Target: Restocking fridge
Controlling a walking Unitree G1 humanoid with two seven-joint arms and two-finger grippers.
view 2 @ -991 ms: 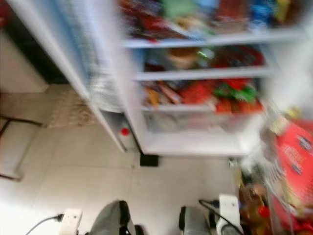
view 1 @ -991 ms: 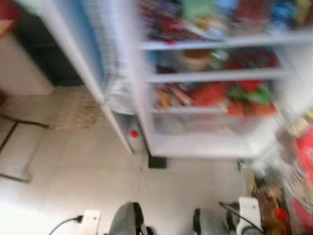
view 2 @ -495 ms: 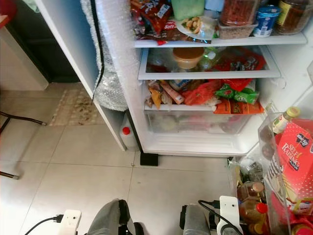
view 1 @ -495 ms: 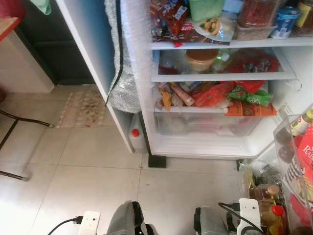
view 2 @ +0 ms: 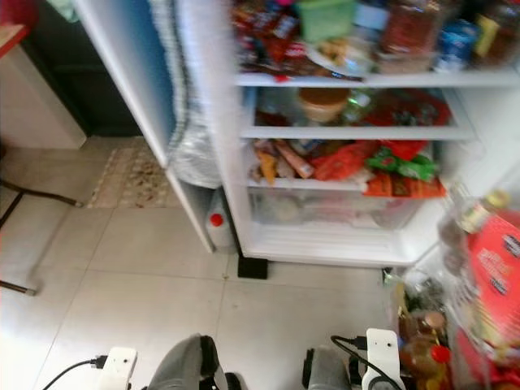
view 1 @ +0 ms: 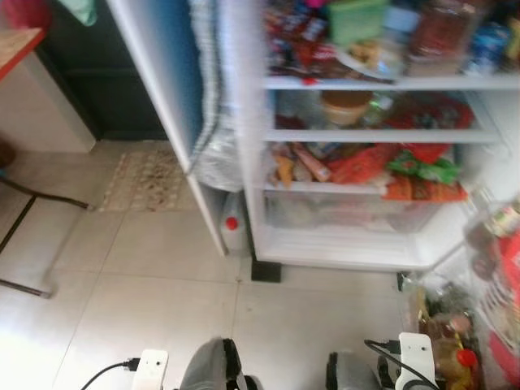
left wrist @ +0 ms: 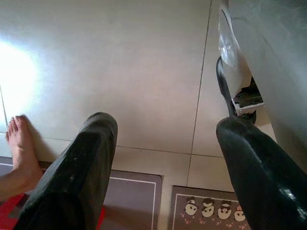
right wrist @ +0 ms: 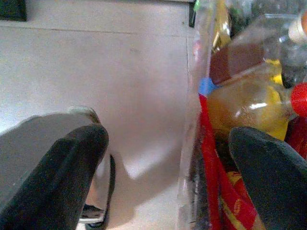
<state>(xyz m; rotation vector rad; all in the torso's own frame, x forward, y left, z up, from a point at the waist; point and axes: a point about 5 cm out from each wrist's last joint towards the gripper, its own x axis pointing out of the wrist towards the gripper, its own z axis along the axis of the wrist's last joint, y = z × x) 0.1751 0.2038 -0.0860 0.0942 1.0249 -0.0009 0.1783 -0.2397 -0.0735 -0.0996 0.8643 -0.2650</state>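
The open fridge stands ahead, slightly blurred. Its shelves hold jars, tubs and red and green packets, above a clear drawer. At the right, the fridge door's rack carries a red box, bottles and oil bottles. My left gripper hangs open over bare floor tiles with nothing between its fingers. My right gripper is open too, low beside the door rack, near a bottle of oil behind clear plastic.
A white jug with a red cap and a black block sit at the fridge's foot. A rug and chair legs lie to the left. A white camera mount sits on each of my grippers. A person's bare foot is on the tiles.
The whole picture has shifted a little and blurred again, so the camera has moved. Nothing in the fridge or on the floor has visibly changed.
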